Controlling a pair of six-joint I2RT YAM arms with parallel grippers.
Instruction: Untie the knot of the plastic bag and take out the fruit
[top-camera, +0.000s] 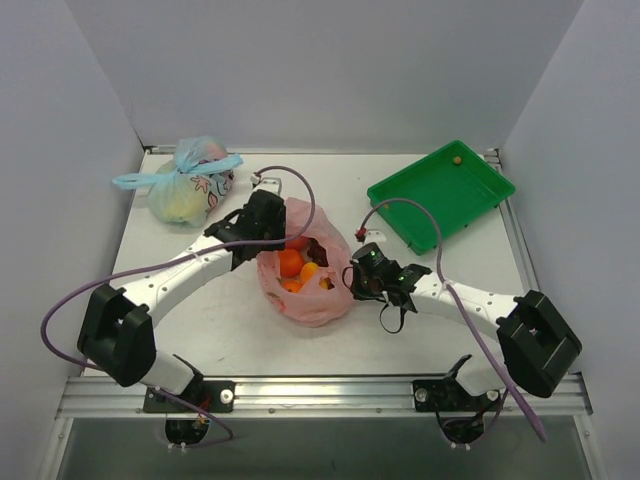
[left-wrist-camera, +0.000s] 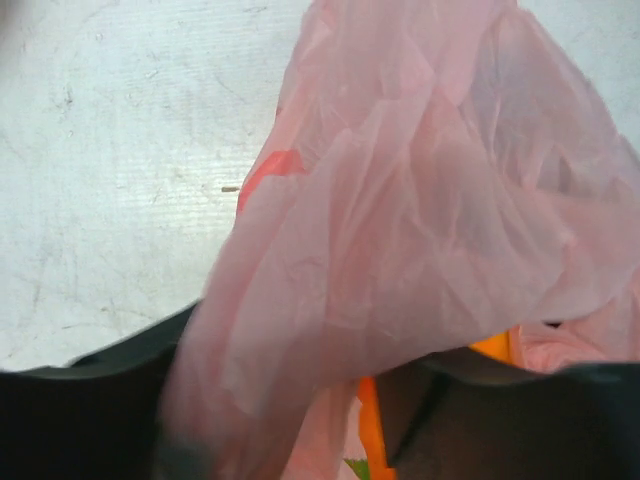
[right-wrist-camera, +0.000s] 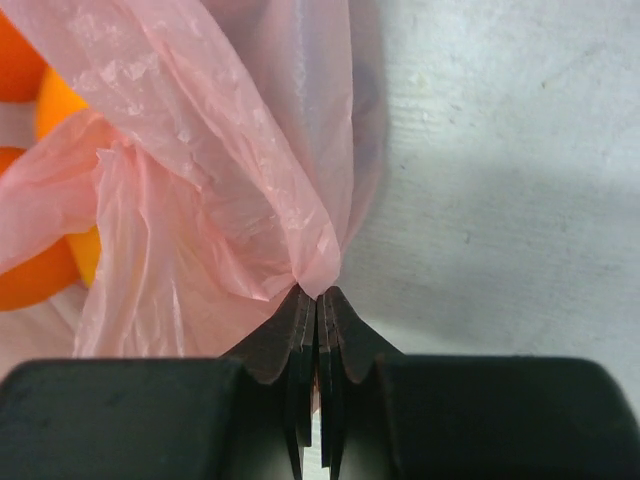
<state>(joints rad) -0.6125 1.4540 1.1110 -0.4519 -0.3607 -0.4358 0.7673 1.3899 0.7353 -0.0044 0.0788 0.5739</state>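
The pink plastic bag (top-camera: 318, 303) lies centrally on the desk (top-camera: 230, 335), oranges (top-camera: 290, 263) showing. The right claw (right-wrist-camera: 318, 298) is pinched tight on its rim; the left claw (left-wrist-camera: 320, 375), gaping around film, should clamp the opposite rim, then pull gently outward.

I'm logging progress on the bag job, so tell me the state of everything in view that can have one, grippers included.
plastic bag: untied, mouth open, no knot showing.
fruit: inside the bag, oranges showing through the mouth.
blue-tied bag: tied shut, apart from both arms.
green tray: upright, one small item near its far edge.
left gripper: open, pink film between its fingers.
right gripper: shut on the bag's edge.
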